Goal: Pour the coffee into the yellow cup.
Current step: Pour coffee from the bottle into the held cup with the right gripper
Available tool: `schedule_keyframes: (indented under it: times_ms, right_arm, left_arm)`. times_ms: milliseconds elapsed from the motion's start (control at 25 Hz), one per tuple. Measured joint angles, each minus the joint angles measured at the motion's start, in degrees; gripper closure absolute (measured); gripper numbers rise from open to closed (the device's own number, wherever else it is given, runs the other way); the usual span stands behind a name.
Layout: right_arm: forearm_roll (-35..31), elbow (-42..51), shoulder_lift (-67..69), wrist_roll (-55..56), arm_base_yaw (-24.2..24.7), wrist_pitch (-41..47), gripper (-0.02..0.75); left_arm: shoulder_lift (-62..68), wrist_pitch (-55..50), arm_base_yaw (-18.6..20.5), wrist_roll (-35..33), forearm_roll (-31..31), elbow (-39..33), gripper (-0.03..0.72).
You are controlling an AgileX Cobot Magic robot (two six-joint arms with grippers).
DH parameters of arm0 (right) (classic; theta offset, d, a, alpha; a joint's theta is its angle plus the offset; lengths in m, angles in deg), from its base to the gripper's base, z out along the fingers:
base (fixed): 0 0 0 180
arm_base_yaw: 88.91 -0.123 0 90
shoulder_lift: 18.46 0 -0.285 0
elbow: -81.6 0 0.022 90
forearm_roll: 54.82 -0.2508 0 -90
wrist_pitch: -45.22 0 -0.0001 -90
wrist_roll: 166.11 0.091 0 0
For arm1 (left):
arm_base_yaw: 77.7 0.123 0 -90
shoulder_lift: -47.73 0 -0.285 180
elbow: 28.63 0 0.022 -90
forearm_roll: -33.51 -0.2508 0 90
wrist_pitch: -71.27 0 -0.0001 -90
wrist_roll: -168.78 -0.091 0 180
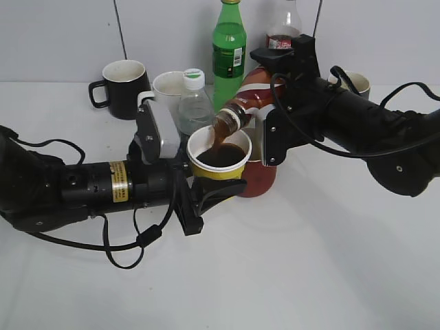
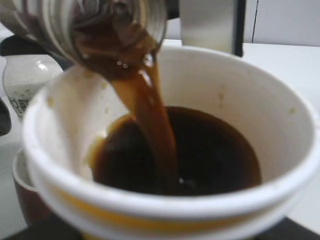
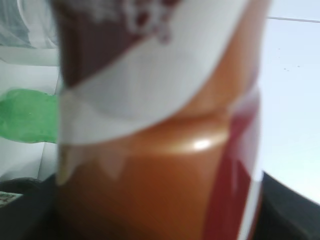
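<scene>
My left gripper (image 1: 206,196) is shut on the yellow cup (image 1: 220,168), a paper cup with a white rim, held upright near the table's middle. My right gripper (image 1: 275,120) is shut on the coffee bottle (image 1: 244,106), tilted neck-down to the left over the cup. A brown stream runs from the bottle mouth (image 2: 125,35) into the cup (image 2: 280,130), which holds dark coffee (image 2: 210,155) well up its inside. The right wrist view is filled by the bottle's brown body and red-white label (image 3: 150,125). The jaws themselves show only at the bottom edge in both wrist views.
A red-brown cup (image 1: 260,180) stands right behind the yellow cup. Behind it are a small clear water bottle (image 1: 194,103), a white mug (image 1: 167,88), a black mug (image 1: 124,88), a green bottle (image 1: 229,51), a cola bottle (image 1: 283,31) and another mug (image 1: 356,82).
</scene>
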Motion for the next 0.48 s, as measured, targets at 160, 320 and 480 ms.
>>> schedule_keyframes:
  times_ms: [160,320,480]
  right_arm:
    - [0.0,0.0,0.0,0.1,0.0,0.0,0.234]
    - [-0.1,0.0,0.0,2.2,0.0,0.0,0.234]
    - [-0.1,0.0,0.0,4.9,0.0,0.0,0.234]
  left_arm:
    - [0.0,0.0,0.0,0.0,-0.1,0.0,0.312]
    - [0.0,0.0,0.0,0.0,-0.1,0.0,0.312]
    - [0.0,0.1,0.0,0.0,-0.1,0.0,0.312]
